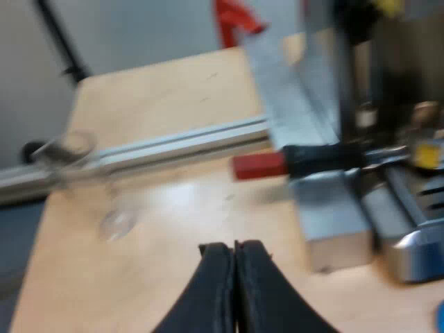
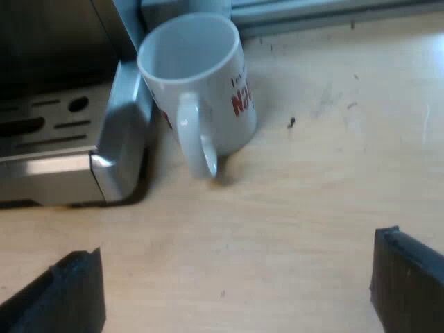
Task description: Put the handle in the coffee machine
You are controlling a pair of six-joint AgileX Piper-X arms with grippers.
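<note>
The dark handle with a red end (image 1: 298, 161) juts level from the front of the silver espresso machine (image 1: 333, 208), so it looks seated (a judgement only). My left gripper (image 1: 234, 270) hangs over the pale wooden desk (image 1: 159, 104), fingers pressed together on nothing. My right gripper (image 2: 236, 291), fingers wide apart, hovers near the white ceramic mug (image 2: 198, 90), which stands just beside the machine.

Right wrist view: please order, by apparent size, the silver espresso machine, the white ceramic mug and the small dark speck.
1. Silver espresso machine, cut off at the edge.
2. White ceramic mug.
3. Small dark speck.
</note>
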